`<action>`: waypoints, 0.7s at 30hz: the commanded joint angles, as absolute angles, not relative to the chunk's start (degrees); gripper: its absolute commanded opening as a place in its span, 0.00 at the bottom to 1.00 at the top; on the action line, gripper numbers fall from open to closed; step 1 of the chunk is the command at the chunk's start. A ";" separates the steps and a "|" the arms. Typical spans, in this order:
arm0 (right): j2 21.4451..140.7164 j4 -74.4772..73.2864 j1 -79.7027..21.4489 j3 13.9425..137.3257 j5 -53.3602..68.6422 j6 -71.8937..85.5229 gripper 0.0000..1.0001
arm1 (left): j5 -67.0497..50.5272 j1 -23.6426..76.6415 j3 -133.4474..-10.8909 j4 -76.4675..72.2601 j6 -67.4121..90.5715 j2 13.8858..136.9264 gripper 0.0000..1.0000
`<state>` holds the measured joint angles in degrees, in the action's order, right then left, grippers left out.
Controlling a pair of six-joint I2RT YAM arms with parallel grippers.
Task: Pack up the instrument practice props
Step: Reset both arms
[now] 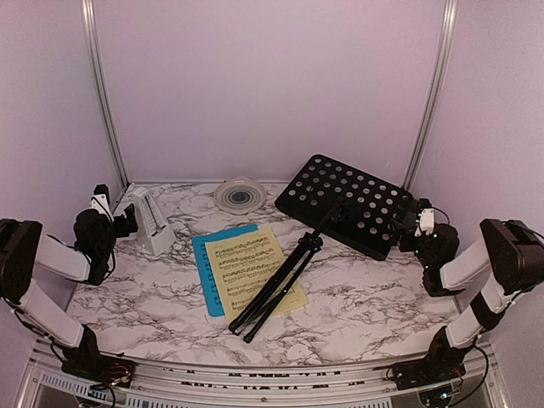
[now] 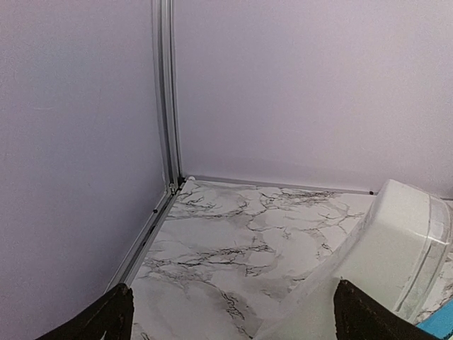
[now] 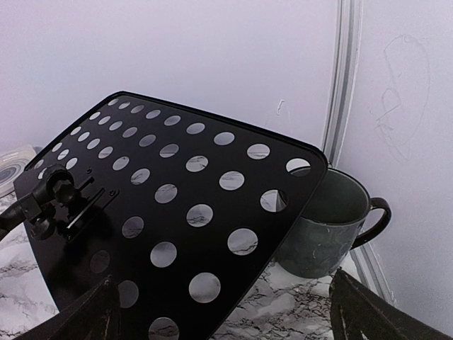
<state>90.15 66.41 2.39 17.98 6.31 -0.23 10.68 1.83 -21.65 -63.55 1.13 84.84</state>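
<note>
The black hole-punched music stand (image 1: 347, 202) lies on the marble table, its folded tripod legs (image 1: 274, 287) across a yellow sheet-music page (image 1: 240, 257). That page overlaps a blue page (image 1: 202, 270). A white pyramid metronome (image 1: 153, 221) stands upright at the left. My left gripper (image 1: 128, 223) hangs open just left of it. In the left wrist view the metronome (image 2: 386, 258) is beside the right fingertip of that gripper (image 2: 233, 327). My right gripper (image 1: 410, 228) is open at the stand's right edge. The right wrist view shows the perforated plate (image 3: 177, 205) filling the space ahead of this gripper (image 3: 223, 324).
A dark green mug (image 3: 324, 228) sits in the back right corner, partly tucked behind the stand's plate. A round clear ringed object (image 1: 240, 195) rests by the back wall. Lilac walls with metal corner posts (image 2: 167, 99) close in the table on three sides.
</note>
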 commanded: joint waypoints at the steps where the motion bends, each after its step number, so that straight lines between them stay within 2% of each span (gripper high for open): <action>1: 90.44 67.76 1.94 19.42 5.80 0.10 1.00 | 13.57 1.53 -21.21 -64.77 2.50 84.93 1.00; 21: 90.45 67.76 1.94 19.42 5.87 0.10 1.00 | 9.01 0.88 -20.69 -65.63 1.65 84.77 1.00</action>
